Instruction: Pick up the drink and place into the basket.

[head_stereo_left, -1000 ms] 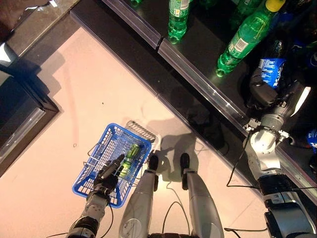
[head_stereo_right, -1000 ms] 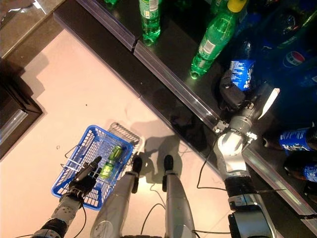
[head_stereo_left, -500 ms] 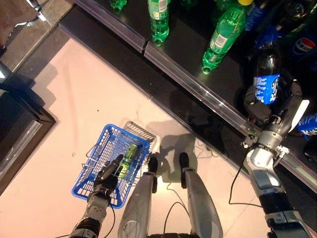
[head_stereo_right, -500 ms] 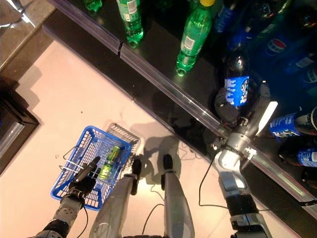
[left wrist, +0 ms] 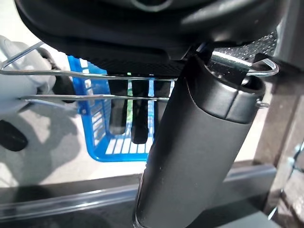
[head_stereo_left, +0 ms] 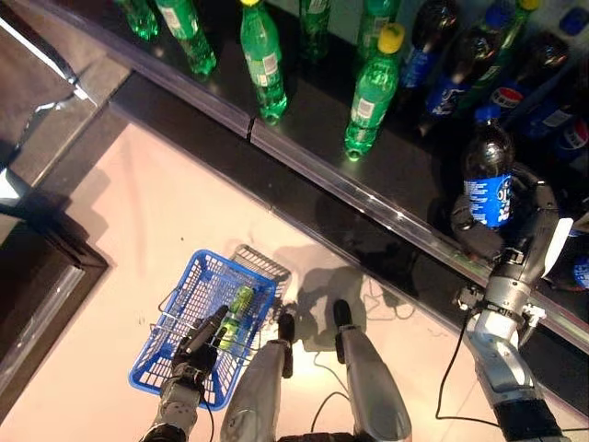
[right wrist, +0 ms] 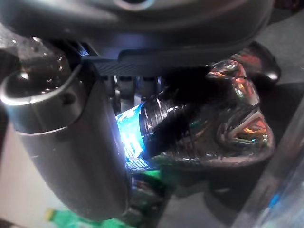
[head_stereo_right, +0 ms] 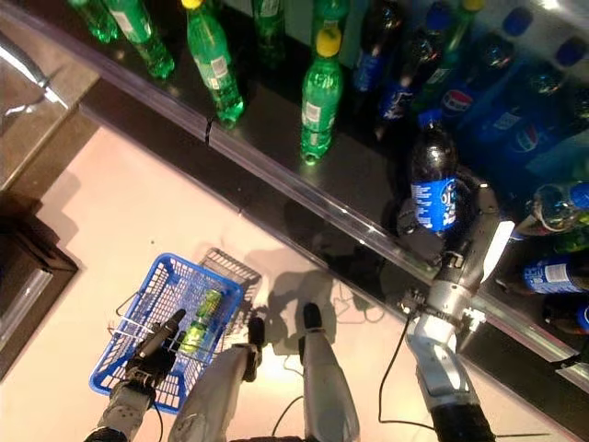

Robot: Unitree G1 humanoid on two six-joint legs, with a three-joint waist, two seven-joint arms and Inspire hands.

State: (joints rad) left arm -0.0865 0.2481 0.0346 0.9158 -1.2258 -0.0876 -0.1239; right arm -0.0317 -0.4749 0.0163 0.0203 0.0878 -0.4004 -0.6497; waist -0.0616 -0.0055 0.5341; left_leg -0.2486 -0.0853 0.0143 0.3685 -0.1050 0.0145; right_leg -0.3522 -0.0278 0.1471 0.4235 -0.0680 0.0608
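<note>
My right hand (head_stereo_left: 480, 236) is shut on a dark cola bottle (head_stereo_left: 487, 182) with a blue label and cap, holding it upright above the black shelf (head_stereo_left: 386, 214). The right wrist view shows the bottle (right wrist: 142, 135) pinched between the thumb (right wrist: 66, 142) and the fingers. At lower left, my left hand (head_stereo_left: 197, 344) is shut on the wire handles (left wrist: 71, 73) of a blue basket (head_stereo_left: 180, 309) that hangs over the pale floor. A green bottle (head_stereo_left: 237, 304) lies inside the basket.
Green bottles (head_stereo_left: 372, 90) and dark blue-capped bottles (head_stereo_left: 431, 53) stand in rows on the shelf, some close to the held bottle. A silver rail (head_stereo_left: 313, 166) edges the shelf. A dark step (head_stereo_left: 46, 267) lies at far left.
The whole view has shifted toward the shelf, showing more bottles. The cola bottle now stands more upright in my right hand. The left hand and basket are as before.
</note>
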